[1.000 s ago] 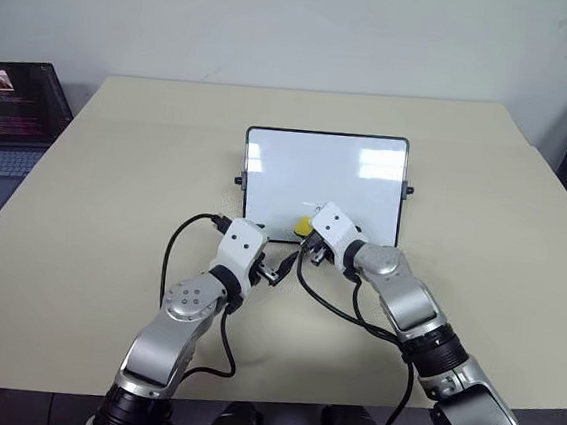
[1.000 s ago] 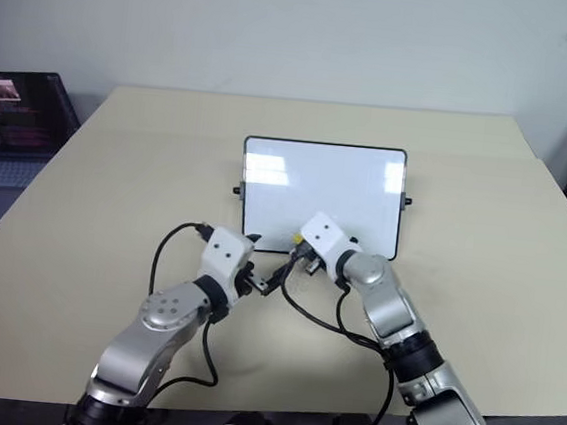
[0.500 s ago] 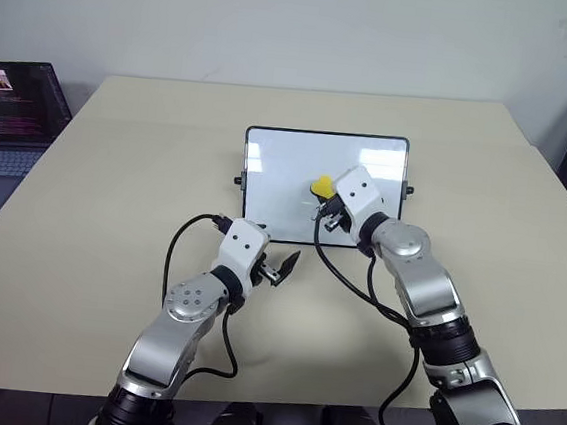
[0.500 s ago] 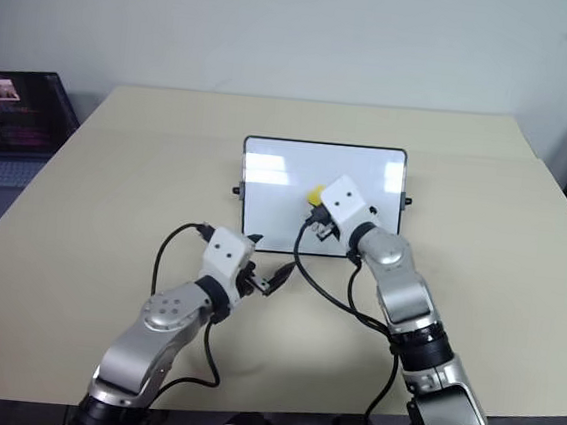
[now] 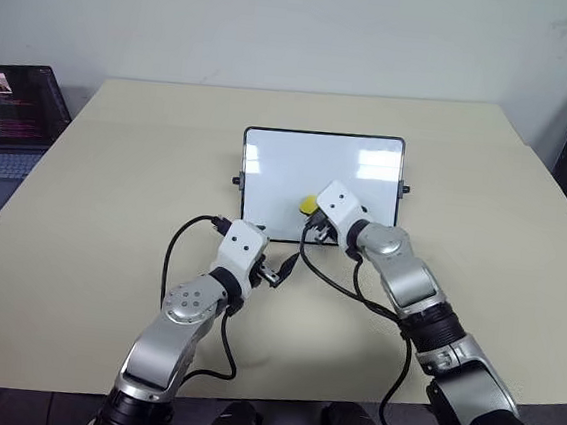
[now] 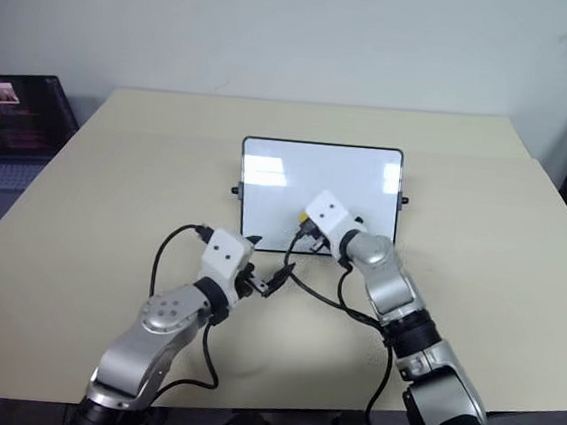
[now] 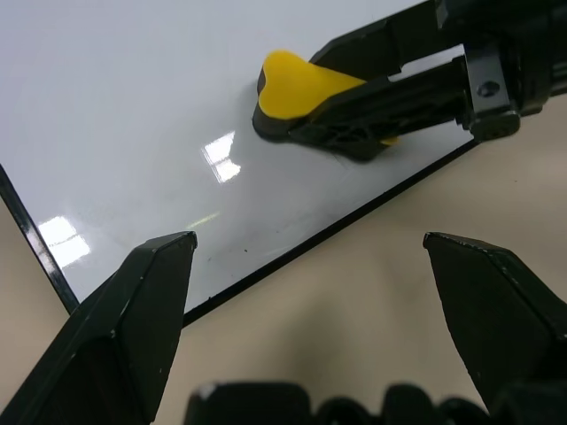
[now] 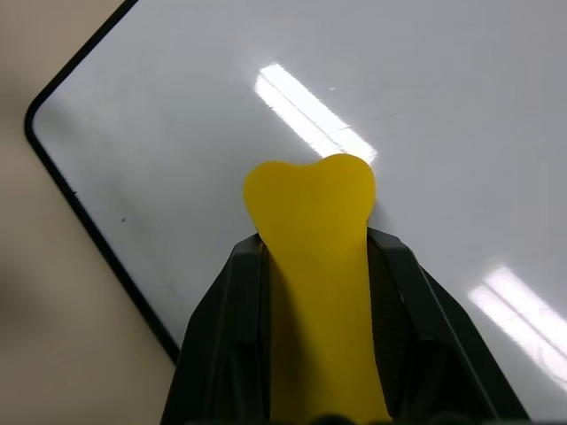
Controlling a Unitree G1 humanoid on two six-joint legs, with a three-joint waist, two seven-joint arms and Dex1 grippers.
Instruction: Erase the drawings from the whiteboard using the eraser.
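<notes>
Robot wiping a whiteboard (image 5: 278, 162) with a yellow eraser (image 5: 307, 205).

The right gripper (image 8: 312, 266) has its jaws clamped along the eraser's long sides, its dark underside on the board's lower middle, nose pointing toward the far edge. The left gripper (image 7: 310, 292), jaws wide and empty, hovers over the counter (image 5: 116, 176) just short of the near frame. No drawings visible.

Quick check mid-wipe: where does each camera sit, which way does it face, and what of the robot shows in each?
Head stereo pair: looks forward and down over the table; both arms show, right gripper on the whiteboard.
Left wrist: looks along its open left gripper at the board's near edge and the eraser.
Right wrist: looks along its fingers, clamped on the eraser.
Shared: eraser and whiteboard appear in all.
</notes>
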